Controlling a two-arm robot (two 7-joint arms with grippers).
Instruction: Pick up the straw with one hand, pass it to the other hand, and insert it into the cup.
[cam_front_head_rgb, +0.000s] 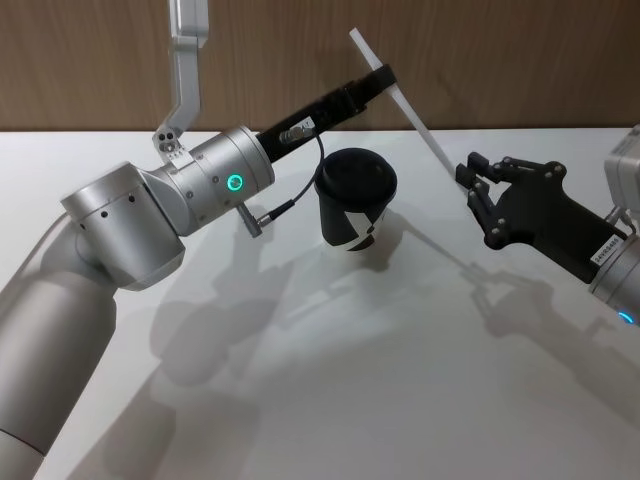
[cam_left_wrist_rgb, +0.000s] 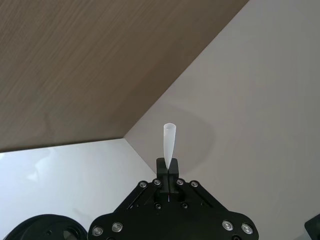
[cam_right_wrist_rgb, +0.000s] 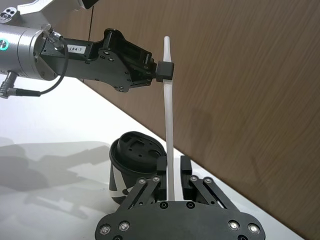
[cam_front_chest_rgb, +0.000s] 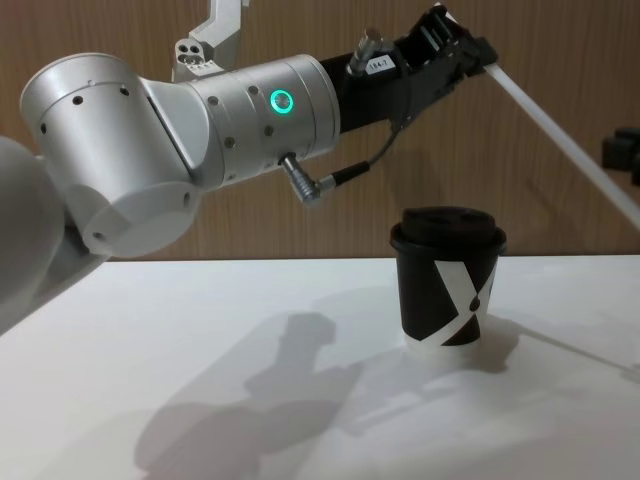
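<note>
Looks like a robotics lab: plain white table (cam_front_head_rgb: 330, 400), wood-panelled wall (cam_front_head_rgb: 520, 60).

A white tabletop (cam_front_head_rgb: 300, 420) meets a brown wood-grain wall (cam_front_head_rgb: 500, 60) — soft shadows fall across it.

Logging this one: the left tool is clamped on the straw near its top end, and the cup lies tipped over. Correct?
Not quite. The cup stands upright, as the chest view shows. The left tool is indeed clamped on the straw near its top end.
</note>
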